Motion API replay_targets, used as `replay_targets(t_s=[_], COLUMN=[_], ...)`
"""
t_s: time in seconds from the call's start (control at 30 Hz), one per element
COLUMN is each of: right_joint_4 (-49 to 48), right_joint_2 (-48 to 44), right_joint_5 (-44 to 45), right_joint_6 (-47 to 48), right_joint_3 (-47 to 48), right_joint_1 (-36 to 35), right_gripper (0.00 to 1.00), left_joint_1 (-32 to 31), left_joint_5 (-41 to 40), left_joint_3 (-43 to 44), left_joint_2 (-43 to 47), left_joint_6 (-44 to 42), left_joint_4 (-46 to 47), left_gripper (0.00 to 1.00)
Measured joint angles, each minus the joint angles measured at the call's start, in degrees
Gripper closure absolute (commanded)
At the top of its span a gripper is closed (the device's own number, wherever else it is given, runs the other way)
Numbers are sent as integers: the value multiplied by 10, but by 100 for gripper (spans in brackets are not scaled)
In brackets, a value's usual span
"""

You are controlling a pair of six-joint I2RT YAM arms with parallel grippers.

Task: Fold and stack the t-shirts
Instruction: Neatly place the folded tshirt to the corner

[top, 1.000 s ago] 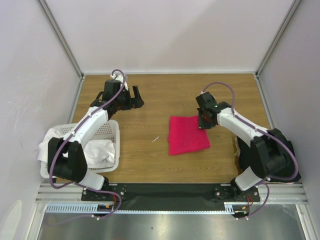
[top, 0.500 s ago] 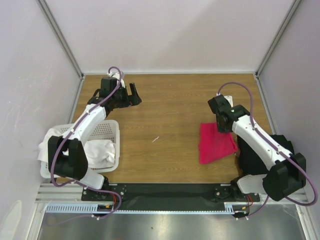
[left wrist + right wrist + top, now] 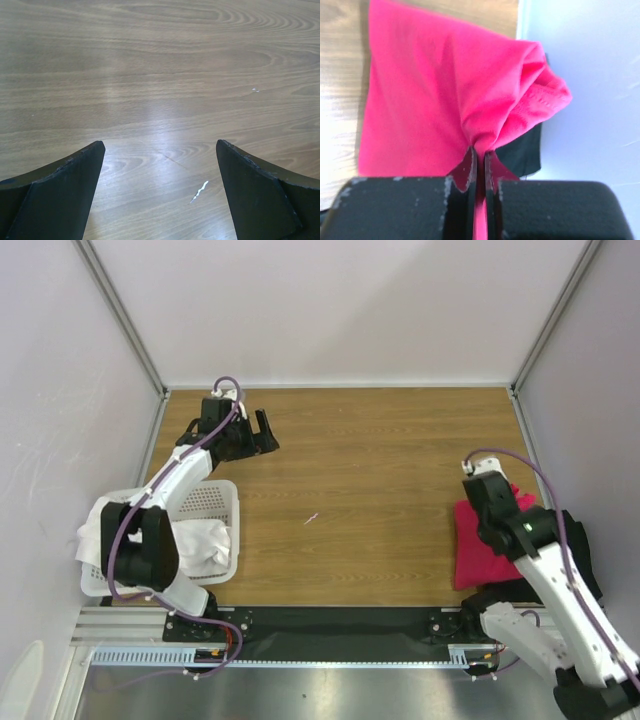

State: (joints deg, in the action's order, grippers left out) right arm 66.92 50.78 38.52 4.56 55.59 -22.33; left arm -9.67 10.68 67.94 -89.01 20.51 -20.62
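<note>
**Pink shirt pinched at the right edge, left jaws wide above the wood**

The right arm (image 3: 545,565) reached over the 4 o'clock part of the surface (image 3: 380,440). The right jaws were closed to a thin slit, with a fold of the crimson-pink t-shirt (image 3: 478,558) nipped between them. In the right wrist view the fabric fanned out from the pinch, flat to the left and bunched into a rounded lump toward the white side wall. A black t-shirt (image 3: 527,152) showed from beneath the pink one next to that wall. Whether the pink cloth lay on it or hung just above it could not be told.

The left arm (image 3: 185,475) stretched toward 10 o'clock. The left jaws were spread wide and held nothing, with only bare wood grain between their dark tips. A small white scrap (image 3: 201,190) lay on the wood near the right tip, close to the middle of the surface in the top view.

At 8 o'clock sat the white perforated basket (image 3: 215,495), with white t-shirts (image 3: 200,545) heaped in it and spilling over its left rim.
</note>
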Motion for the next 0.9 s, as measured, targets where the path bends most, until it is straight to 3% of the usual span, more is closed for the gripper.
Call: replay_targets(t_s=[0.2,0.53,0.9], right_joint_4=[7,-70,-214], right_joint_2=[-120,-136,-149], right_joint_5=[44,67,102], right_joint_6=[70,191,322], right_joint_3=[2,-95,-118], right_joint_1=[9,70,165], right_gripper=[100,100,100], left_joint_1=[12,28,43], left_joint_5=[0,27,52], left_joint_3=[0,38,77], left_joint_2=[-21,-63,-100], left_joint_6=[0,10,15], left_joint_4=[-5,-7,-10], left_gripper=[0,0,0])
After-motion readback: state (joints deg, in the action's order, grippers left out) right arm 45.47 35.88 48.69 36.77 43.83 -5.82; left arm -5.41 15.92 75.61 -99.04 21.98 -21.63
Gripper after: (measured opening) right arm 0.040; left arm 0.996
